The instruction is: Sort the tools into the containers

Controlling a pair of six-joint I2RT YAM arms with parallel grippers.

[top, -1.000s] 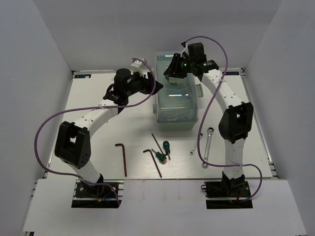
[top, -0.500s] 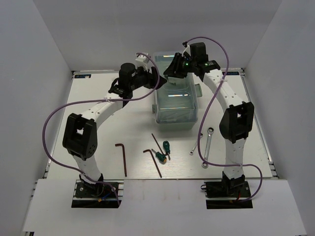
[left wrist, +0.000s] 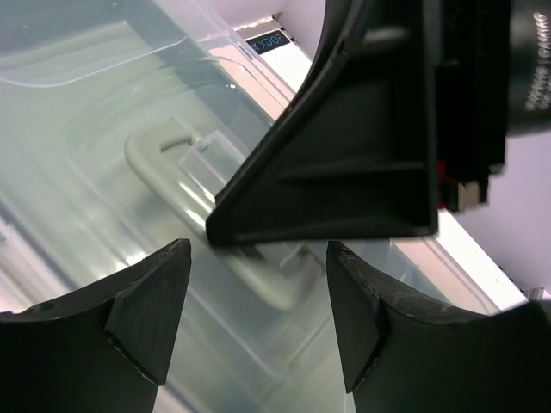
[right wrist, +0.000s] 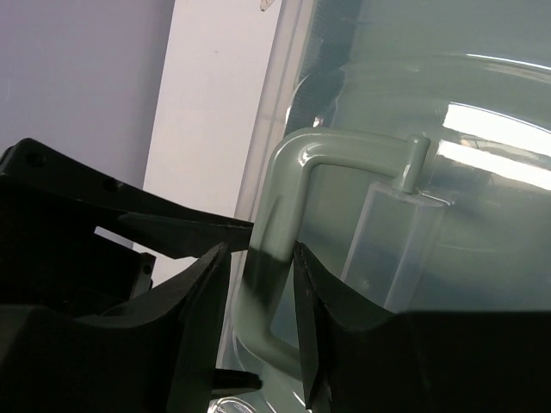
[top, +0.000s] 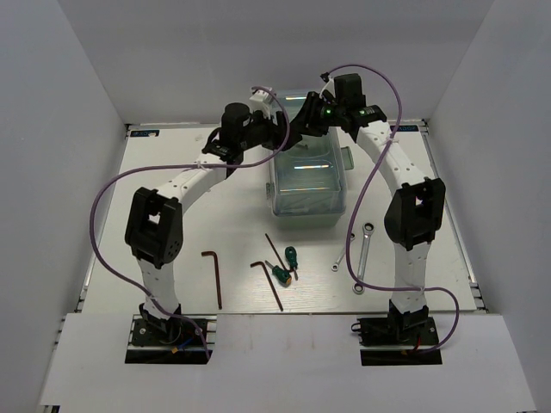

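**Inspector:** White-walled bay, white bench (top: 232, 219). The right pincer (right wrist: 258, 275) is clamped on the handle (right wrist: 344, 151) of the toolbox (top: 310, 185); the left pincer (left wrist: 258, 318) stands apart just above that handle.

**Clerk:** And the tools (top: 280, 274)?

**Inspector:** Loose on the near bench; toolbox far centre, lid shut. Advise raising the lid slowly, left steadying the box.

**Clerk:** Markings?

**Inspector:** One dark label (left wrist: 265, 40), illegible.

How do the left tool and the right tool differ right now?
The right tool is shut on the toolbox handle; the left tool is open and holds nothing. The right tool touches the handle; the left tool hovers above it. Both are over the toolbox lid.
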